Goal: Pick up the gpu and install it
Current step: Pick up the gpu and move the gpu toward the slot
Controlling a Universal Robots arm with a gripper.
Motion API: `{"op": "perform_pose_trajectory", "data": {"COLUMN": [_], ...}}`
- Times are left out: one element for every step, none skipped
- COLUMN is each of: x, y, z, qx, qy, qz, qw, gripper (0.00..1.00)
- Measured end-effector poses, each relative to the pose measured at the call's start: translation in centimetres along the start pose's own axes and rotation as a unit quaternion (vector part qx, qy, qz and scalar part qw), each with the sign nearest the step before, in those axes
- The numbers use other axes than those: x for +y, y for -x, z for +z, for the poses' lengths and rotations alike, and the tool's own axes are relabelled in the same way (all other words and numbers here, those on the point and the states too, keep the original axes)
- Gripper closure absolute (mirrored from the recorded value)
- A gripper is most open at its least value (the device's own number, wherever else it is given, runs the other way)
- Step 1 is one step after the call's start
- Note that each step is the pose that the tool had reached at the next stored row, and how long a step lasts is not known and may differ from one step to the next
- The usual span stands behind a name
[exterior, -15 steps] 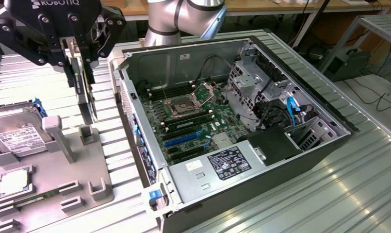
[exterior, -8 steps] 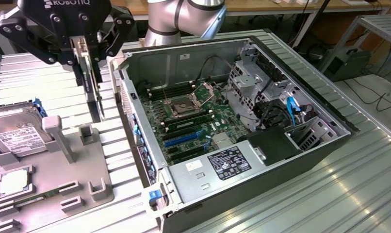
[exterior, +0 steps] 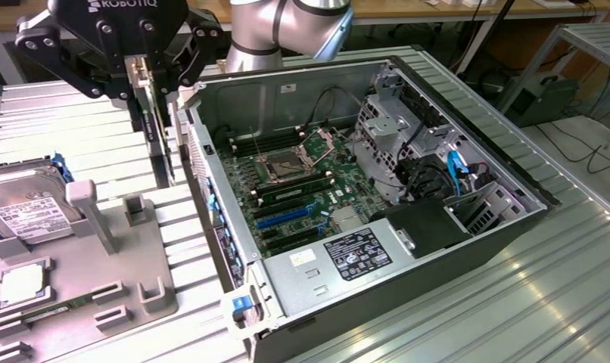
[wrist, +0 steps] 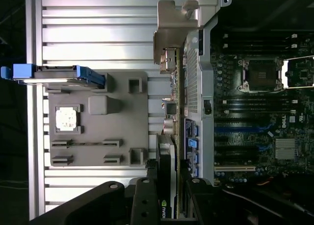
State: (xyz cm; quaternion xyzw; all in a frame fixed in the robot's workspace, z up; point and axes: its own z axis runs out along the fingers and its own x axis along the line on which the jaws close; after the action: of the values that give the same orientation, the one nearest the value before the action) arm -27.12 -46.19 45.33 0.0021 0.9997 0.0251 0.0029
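One gpu (exterior: 160, 147) hangs upright and edge-on in the upper left of the exterior view, its long side pointing down. The gripper (exterior: 151, 89) has its fingers partly closed and pinched on the card's two flat faces near its upper end. In the wrist view the black fingers (wrist: 147, 190) flank the card, and a small green logo shows on its edge.

The card is lifted over the strip of surface (exterior: 83, 121) between the grey parts holder (exterior: 133, 265) and the open computer case (exterior: 234, 249). It is just beside the case's outer wall and not inside the case. Whether its lower tip touches anything I cannot tell.

Inside the case lies the motherboard (exterior: 315, 189), with an open processor socket (exterior: 284, 162), blue expansion slots (exterior: 284, 219) below it, and a labelled power supply (exterior: 350, 253) toward the lower middle of the frame. A metal drive cage (exterior: 386, 136) and a blue cable (exterior: 456, 166) sit toward the exterior view's right.

On the holder at the exterior view's lower left stand a silver hard drive (exterior: 23, 208) with a white label, a processor chip (exterior: 23, 283) and a narrow green memory stick (exterior: 53, 306).
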Motion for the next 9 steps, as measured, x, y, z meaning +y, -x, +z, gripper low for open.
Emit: {"op": "perform_pose_trajectory", "data": {"x": [0.0,0.0,0.0,0.0,0.0,0.0,0.0,0.0,0.01], "y": [0.1,0.3,0.5,0.6,0.7,0.9,1.0,1.2,1.4], "z": [0.0,0.0,0.0,0.0,0.01,0.01,0.0,0.01,0.01], "qx": [0.0,0.0,0.0,0.0,0.0,0.0,0.0,0.0,0.0], "qy": [0.0,0.0,0.0,0.0,0.0,0.0,0.0,0.0,0.0], "qz": [0.0,0.0,0.0,0.0,0.0,0.0,0.0,0.0,0.0], "qw": [1.0,1.0,1.0,1.0,1.0,1.0,1.0,1.0,1.0], "gripper": [0.73,0.73,0.73,0.73,0.73,0.73,0.73,0.73,0.73]}}
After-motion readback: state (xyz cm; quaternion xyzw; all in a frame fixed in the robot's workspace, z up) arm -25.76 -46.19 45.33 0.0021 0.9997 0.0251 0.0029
